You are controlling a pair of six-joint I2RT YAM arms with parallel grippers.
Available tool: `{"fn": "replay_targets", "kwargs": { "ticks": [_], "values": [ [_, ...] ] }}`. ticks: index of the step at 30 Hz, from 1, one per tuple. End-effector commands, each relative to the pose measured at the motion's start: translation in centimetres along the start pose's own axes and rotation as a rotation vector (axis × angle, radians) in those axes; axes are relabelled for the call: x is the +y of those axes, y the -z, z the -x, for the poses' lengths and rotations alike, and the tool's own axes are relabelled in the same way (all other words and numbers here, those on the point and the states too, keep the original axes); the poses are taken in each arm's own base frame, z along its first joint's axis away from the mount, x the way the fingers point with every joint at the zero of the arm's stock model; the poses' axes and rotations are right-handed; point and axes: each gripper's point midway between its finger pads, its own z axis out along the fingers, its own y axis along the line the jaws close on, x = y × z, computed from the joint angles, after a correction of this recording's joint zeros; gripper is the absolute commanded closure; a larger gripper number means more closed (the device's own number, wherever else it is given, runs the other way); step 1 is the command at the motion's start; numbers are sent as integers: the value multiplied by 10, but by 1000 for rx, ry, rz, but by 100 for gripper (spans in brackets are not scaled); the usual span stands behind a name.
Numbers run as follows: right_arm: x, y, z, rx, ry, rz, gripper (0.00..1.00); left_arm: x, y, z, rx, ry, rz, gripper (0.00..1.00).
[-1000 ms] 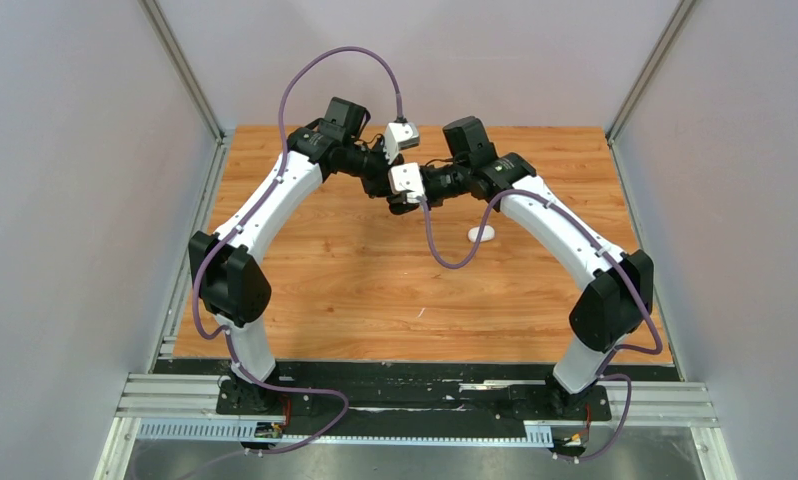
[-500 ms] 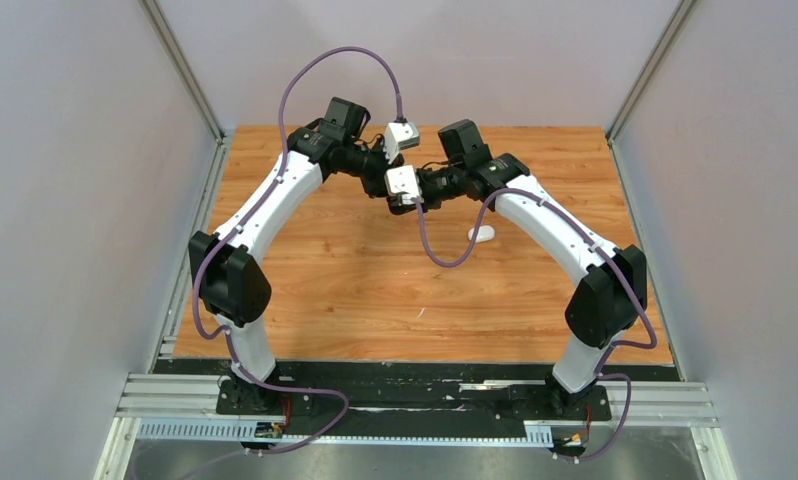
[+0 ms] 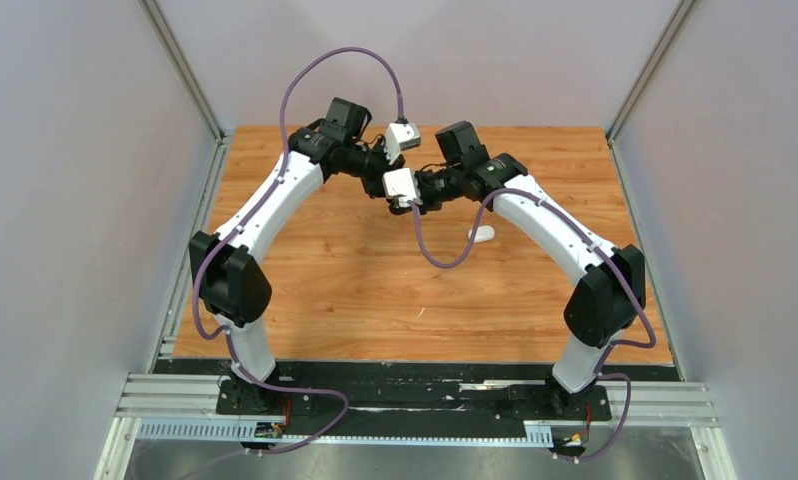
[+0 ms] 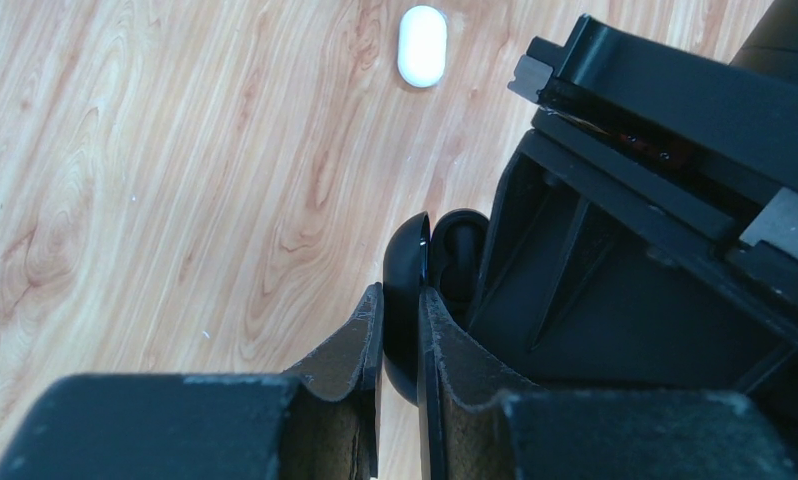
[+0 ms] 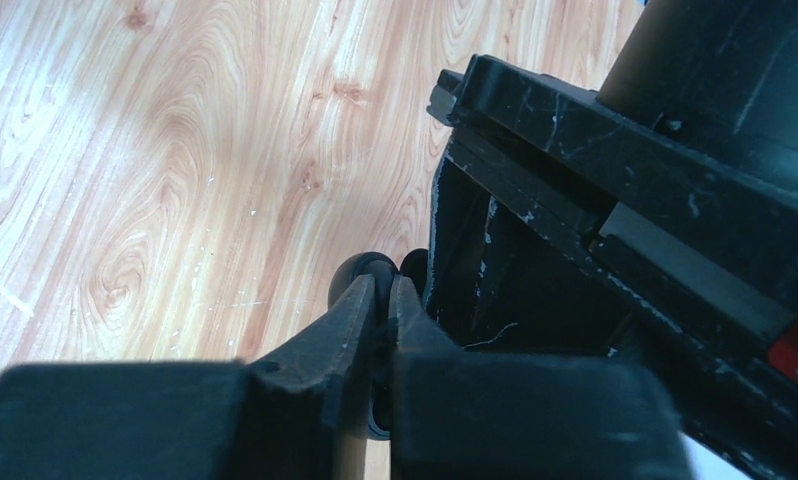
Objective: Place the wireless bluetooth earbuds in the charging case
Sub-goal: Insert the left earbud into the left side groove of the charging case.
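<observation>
A black charging case hangs above the table with its two halves spread apart. My left gripper is shut on the near half. The hollow other half runs under my right gripper's body. Seen from the right wrist, my right gripper is pinched nearly flat on a thin black rounded shell, which looks like that half of the case. From above, both wrists meet over the middle of the table and hide the case. I cannot make out the earbuds.
A white pebble-shaped case lies shut on the wood right of the grippers, and the white case also shows in the left wrist view. A tiny white speck lies nearer the front. Grey walls close in both sides.
The right arm has shifted a little to the left, toward the left gripper. Both grips look the same, and the left arm has barely moved.
</observation>
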Motion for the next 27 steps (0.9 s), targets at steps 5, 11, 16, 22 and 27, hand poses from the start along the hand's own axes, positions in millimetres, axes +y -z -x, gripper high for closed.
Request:
{"fn": "replay_targets", "kwargs": {
  "ticks": [5,11,16,22,27],
  "values": [
    [-3,-1,12,-6,20,14,79,-4,17,27,-67,-69,30,100],
    [-15,8,25,-18,30,-30,73,-4,16,21,-55,-69,35,100],
    [-25,21,44,-50,20,-85,69,-2,13,18,-48,-65,36,100],
    [-21,38,49,-35,-33,-128,68,-1,14,19,-47,-76,46,100],
    [-20,64,53,-52,-151,-201,67,1,16,19,-45,-90,57,100]
  ]
}}
